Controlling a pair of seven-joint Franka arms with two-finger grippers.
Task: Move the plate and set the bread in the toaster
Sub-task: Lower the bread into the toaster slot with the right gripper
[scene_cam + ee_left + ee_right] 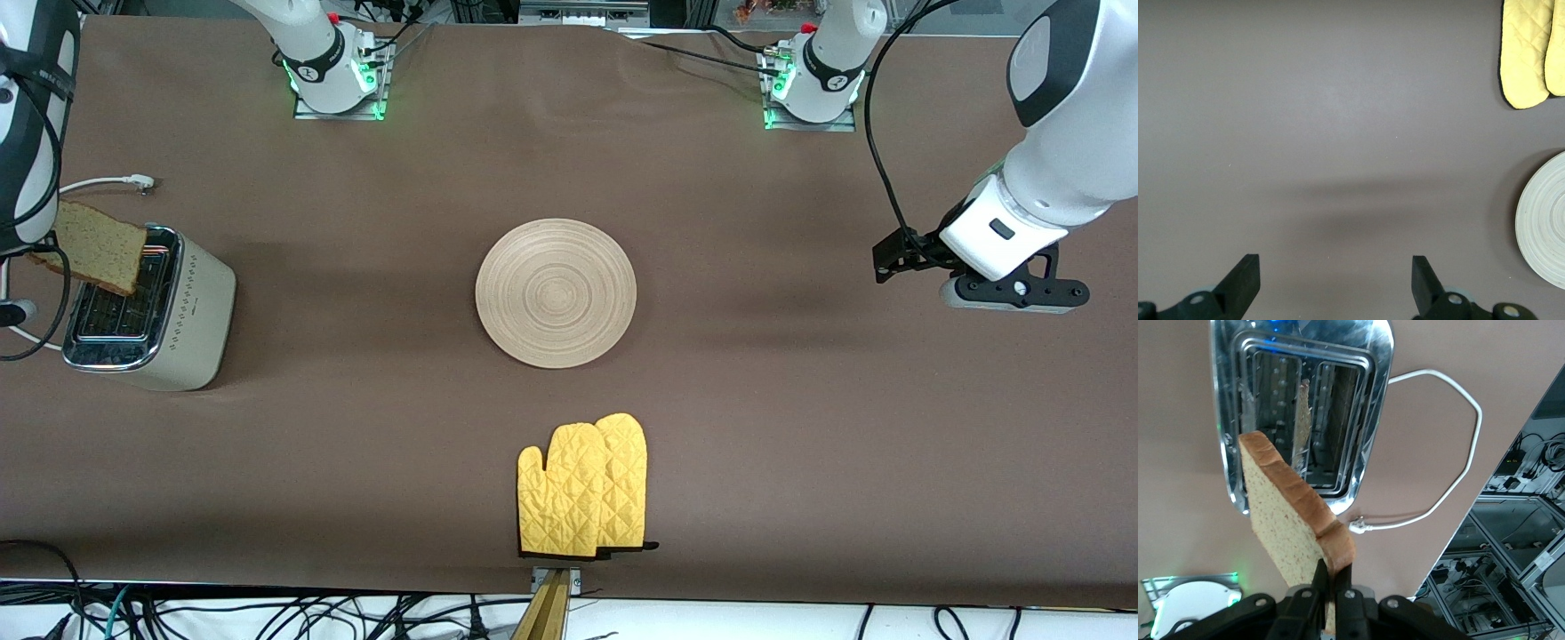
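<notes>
The bread (93,244) is a speckled tan slice held tilted on edge just over the chrome top of the cream toaster (182,324), at the right arm's end of the table. In the right wrist view my right gripper (1333,577) is shut on the bread's (1281,520) crust corner, above the toaster's (1378,400) slots. The light-wood plate (556,292) lies bare at the table's middle; its rim shows in the left wrist view (1545,223). My left gripper (893,258) hangs open and empty (1336,280) over bare cloth toward the left arm's end.
Two yellow oven mitts (582,489) lie near the table's front edge, nearer the front camera than the plate; they also show in the left wrist view (1525,60). The toaster's white cord (107,184) loops on the cloth beside it (1451,480).
</notes>
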